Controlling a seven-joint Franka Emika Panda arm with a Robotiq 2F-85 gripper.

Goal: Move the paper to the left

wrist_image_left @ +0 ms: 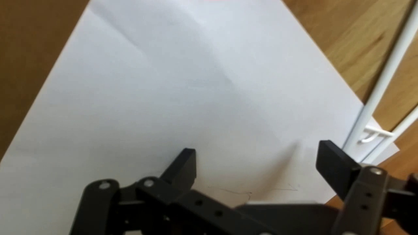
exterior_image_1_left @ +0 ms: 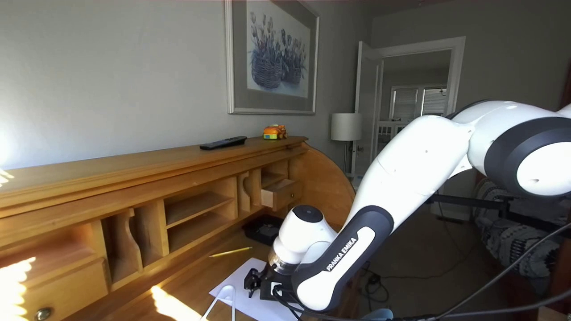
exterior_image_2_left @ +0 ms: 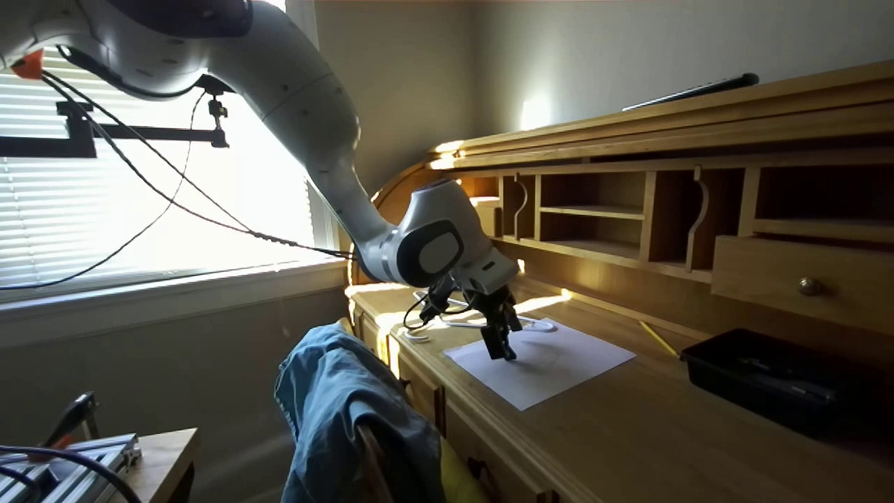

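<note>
A robot arm point(exterior_image_2_left: 300, 108) leans over a wooden table point(exterior_image_2_left: 663, 426), its gripper point(wrist_image_left: 257, 153) angled down at the white paper point(exterior_image_2_left: 569, 363), which lies flat on the table. The fingers point(wrist_image_left: 184, 168) stand spread apart over the paper; whether their tips touch it cannot be told. A white wire stand point(wrist_image_left: 386, 76) crosses over one corner of the paper, and thin dark lines point(wrist_image_left: 232, 191) mark its surface. A yellow pencil point(exterior_image_1_left: 230, 252) lies near the paper and a black tray point(exterior_image_2_left: 733, 399). A remote point(exterior_image_1_left: 223, 143) and an orange toy point(exterior_image_1_left: 275, 132) sit on the ledge point(exterior_image_1_left: 134, 165) above.
</note>
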